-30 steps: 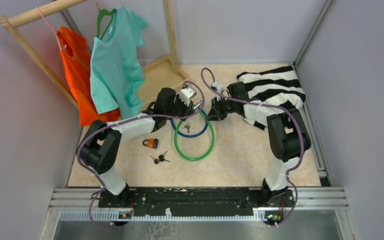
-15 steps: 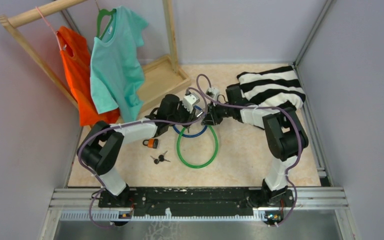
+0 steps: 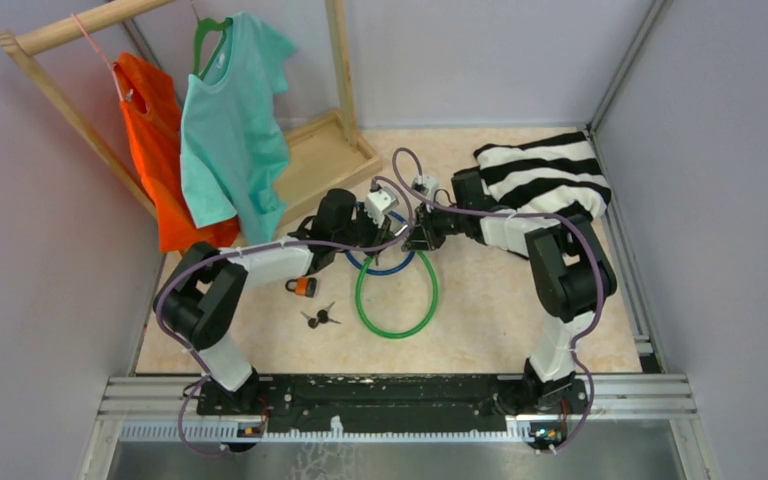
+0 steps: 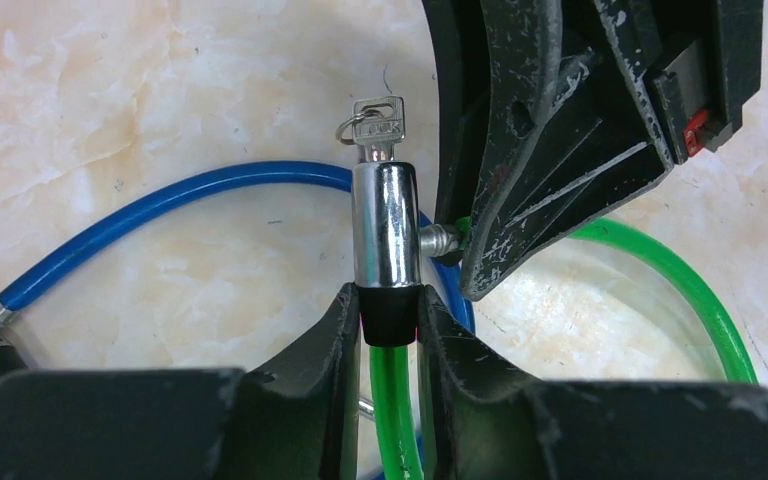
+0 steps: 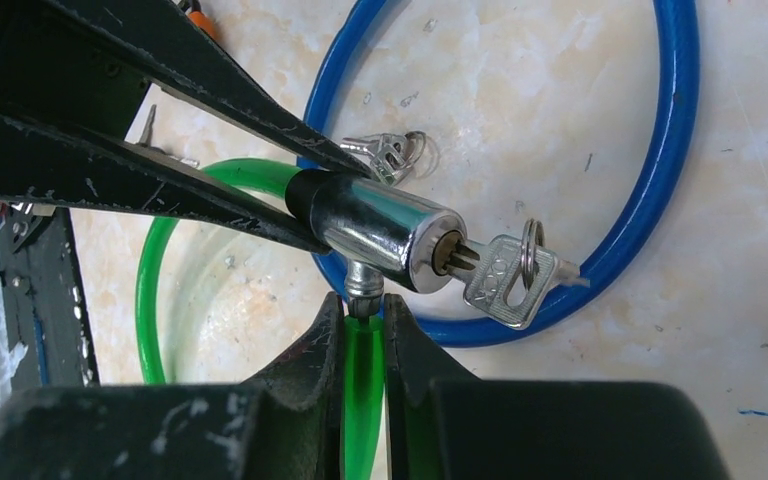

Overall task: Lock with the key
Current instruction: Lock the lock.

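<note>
The green cable lock (image 3: 397, 300) lies as a loop mid-table. Its chrome lock barrel (image 4: 384, 225) (image 5: 385, 230) has a silver key (image 4: 378, 125) (image 5: 505, 275) standing in its keyhole. My left gripper (image 4: 390, 310) (image 3: 392, 232) is shut on the black collar at the barrel's base. My right gripper (image 5: 365, 320) (image 3: 415, 240) is shut on the green cable end, whose metal pin (image 5: 363, 285) sits in the barrel's side socket. A blue cable lock (image 3: 380, 262) (image 5: 660, 150) lies under both, with another key (image 5: 388, 150) beside it.
An orange padlock (image 3: 303, 287) and loose black-headed keys (image 3: 320, 319) lie front left of the green loop. A striped black-and-white garment (image 3: 550, 180) lies at the back right. A wooden rack with orange (image 3: 150, 150) and teal (image 3: 230, 120) shirts stands back left.
Both grippers stayed close together over the blue loop, shifting slightly toward the front of the table. The green loop shifted with them. Little has moved in the last half second.
</note>
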Robot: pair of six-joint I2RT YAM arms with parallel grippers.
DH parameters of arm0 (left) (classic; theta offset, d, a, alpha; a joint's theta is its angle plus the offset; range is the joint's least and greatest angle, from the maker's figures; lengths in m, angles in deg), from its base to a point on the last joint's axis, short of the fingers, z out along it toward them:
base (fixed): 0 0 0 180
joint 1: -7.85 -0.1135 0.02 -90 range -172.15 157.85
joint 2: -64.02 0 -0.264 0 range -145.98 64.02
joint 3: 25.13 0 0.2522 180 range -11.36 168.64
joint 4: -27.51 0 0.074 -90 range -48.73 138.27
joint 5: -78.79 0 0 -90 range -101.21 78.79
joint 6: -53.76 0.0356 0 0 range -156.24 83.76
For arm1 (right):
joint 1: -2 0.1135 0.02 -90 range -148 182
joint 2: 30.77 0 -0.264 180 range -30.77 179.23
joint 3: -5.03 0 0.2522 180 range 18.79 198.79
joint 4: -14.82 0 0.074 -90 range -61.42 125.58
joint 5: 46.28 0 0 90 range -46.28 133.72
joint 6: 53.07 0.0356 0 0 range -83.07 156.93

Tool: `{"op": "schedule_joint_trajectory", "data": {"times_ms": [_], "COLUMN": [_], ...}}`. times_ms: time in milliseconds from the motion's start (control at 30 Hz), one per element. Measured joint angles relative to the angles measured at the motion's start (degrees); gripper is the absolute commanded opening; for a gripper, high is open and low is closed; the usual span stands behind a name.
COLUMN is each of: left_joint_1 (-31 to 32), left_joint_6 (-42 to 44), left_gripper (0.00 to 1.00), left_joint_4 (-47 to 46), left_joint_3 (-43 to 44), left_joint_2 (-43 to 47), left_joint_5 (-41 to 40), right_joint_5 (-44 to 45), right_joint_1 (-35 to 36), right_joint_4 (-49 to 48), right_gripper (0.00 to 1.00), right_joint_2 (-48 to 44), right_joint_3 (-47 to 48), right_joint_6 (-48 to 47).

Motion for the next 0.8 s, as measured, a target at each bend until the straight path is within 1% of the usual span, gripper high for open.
{"op": "schedule_joint_trajectory", "data": {"times_ms": [167, 400, 500, 633, 800], "left_joint_1": [-0.92, -2.08, -2.23, -2.38, -2.99], "left_joint_6": [1.20, 3.96, 5.60, 8.83, 12.63], "left_gripper": [0.00, 0.00, 0.01, 0.02, 0.03], "left_joint_4": [-1.60, -3.61, -4.66, -4.72, -2.56], "left_joint_3": [-0.04, -0.07, -0.24, -0.11, 2.86], "left_joint_2": [0.13, 1.11, 1.60, 2.73, 4.17], "left_joint_5": [2.56, 6.47, 7.72, 9.64, 12.96], "right_joint_5": [-0.59, -2.01, -2.32, -2.23, -0.11], "right_joint_1": [-0.26, -0.52, -0.59, -0.59, -0.61], "right_joint_4": [3.08, 10.01, 13.14, 19.61, 26.32], "right_gripper": [0.00, 0.00, 0.00, 0.00, 0.00], "right_joint_2": [-0.02, -0.02, -0.33, -1.22, -3.96], "right_joint_3": [2.54, 7.65, 9.70, 12.94, 17.14], "right_joint_6": [-0.50, -3.41, -5.68, -10.05, -16.63]}}
